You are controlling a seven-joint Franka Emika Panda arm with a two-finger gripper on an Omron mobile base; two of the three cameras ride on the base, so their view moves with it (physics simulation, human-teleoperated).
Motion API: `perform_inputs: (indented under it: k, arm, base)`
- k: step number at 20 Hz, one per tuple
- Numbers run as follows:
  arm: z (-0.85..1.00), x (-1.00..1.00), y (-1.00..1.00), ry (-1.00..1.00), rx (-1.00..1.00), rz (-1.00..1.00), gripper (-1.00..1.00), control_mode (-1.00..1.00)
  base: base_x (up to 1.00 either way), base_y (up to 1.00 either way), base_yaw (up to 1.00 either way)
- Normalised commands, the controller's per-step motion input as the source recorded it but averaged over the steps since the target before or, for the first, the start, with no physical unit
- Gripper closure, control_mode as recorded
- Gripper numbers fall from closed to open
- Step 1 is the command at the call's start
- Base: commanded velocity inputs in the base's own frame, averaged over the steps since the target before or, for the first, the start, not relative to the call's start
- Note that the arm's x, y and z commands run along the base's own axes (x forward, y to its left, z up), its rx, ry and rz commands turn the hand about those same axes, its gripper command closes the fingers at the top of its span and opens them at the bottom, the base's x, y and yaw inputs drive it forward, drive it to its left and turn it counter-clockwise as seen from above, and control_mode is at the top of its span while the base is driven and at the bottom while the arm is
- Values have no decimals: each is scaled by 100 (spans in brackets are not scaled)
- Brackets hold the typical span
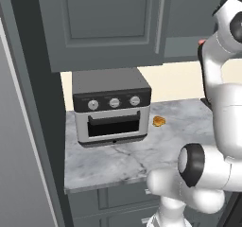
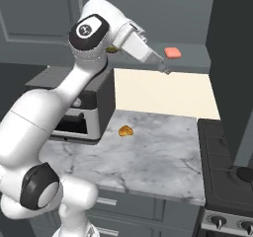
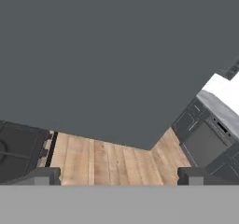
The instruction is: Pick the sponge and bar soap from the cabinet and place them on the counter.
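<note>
While the white arm reaches up toward the open shelf of the tall dark grey wall cabinet, you can see its jaws standing spread as wide as they go, with nothing between them. In the hand view the two dark finger tips sit far apart at the bottom, and only a plain dark grey surface, a strip of wooden floor and distant cabinetry lie beyond them; nothing touches either tip.

From the right base view, you find the jaws at the front edge of the grey shelf, just beside and slightly below the small flat salmon-pink bar soap, which lies on that shelf, apart from the tips. In the left base view a sliver of pink shows at the arm's edge, high on the right.

Below, the white-grey marble tabletop with thin dark veins carries the silver toaster oven with three knobs at its left and, just to the oven's right, a rounded glossy orange-yellow lump. A black stove adjoins the tabletop's right end.

You cannot make out the sponge.
</note>
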Motion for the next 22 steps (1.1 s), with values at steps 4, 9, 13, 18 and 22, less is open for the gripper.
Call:
perform_inputs:
  k: [4,9,13,18,22]
  arm:
    - [-6,-32,54,-8,0,18,-100,-100]
    - [-1,-9,56,-7,0,20,-100,-100]
    - [0,0,56,-6,0,22,-100,-100]
    - [0,0,52,-3,0,21,-100,-100]
    - [0,0,49,-3,0,21,-100,-100]
  base:
    - [0,0,0]
    - [0,0,0]
    - [0,0,0]
    - [0,0,0]
    - [0,0,0]
